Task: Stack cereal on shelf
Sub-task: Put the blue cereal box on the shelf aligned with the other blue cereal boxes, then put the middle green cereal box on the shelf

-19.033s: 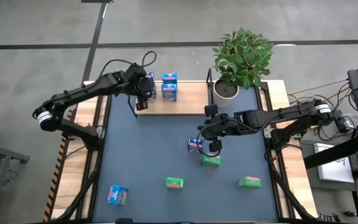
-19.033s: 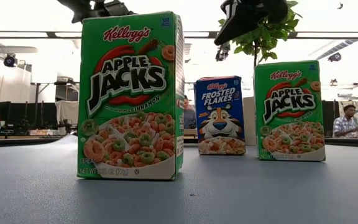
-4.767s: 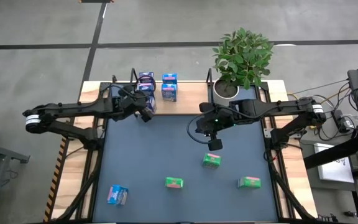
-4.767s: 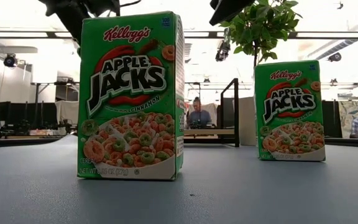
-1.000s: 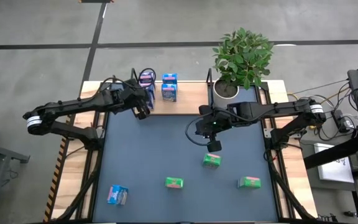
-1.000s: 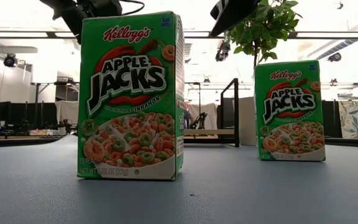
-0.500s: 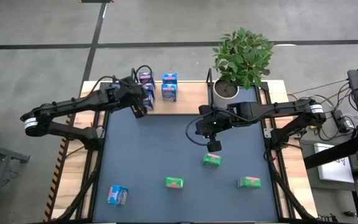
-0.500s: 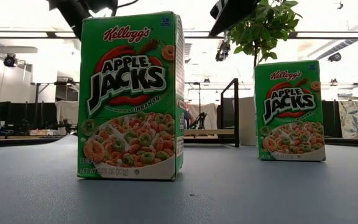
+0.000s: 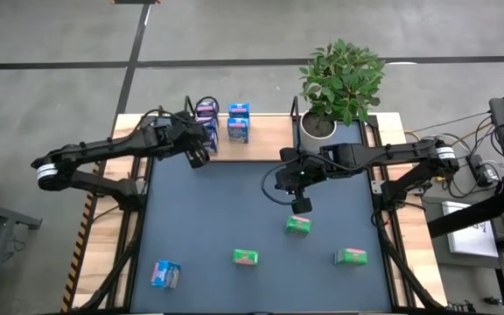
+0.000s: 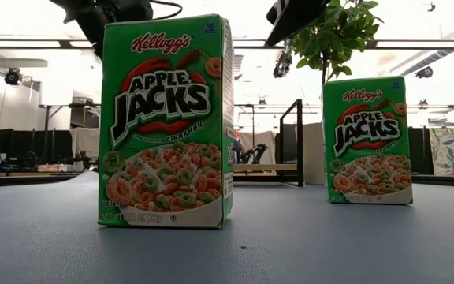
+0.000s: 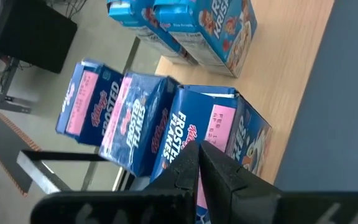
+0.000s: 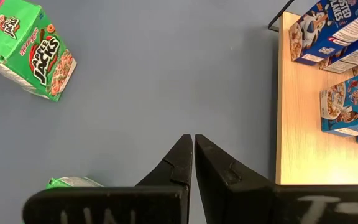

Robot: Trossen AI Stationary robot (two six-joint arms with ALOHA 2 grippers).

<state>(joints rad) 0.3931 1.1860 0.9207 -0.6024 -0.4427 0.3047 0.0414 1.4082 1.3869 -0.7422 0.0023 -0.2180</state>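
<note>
L tool [image 9: 199,157] is at the shelf's [image 9: 269,140] left end, fingers pinched fully together, holding nothing. Its tips sit right against the nearest Frosted Flakes box [image 11: 213,140]. My guess is it's nudging that box in line w/ the other two dark blue ones [image 11: 114,118] rather than gripping it.

Krispies boxes [image 9: 238,122] stand farther along the board; grouping by brand, probably to keep the row tidy.

R tool [image 9: 301,204] hangs mid-bench, also pinched to, empty, directly above/beside a green Apple Jacks box [image 9: 298,226]. Likely staged for the next pick; needs to open first.

Still on the bench [image 9: 208,219]: two more green boxes [image 9: 246,256] [image 9: 352,256] and one light blue box [image 9: 165,274] lying near the front-left corner.

Roughly half done, I'd say.
</note>
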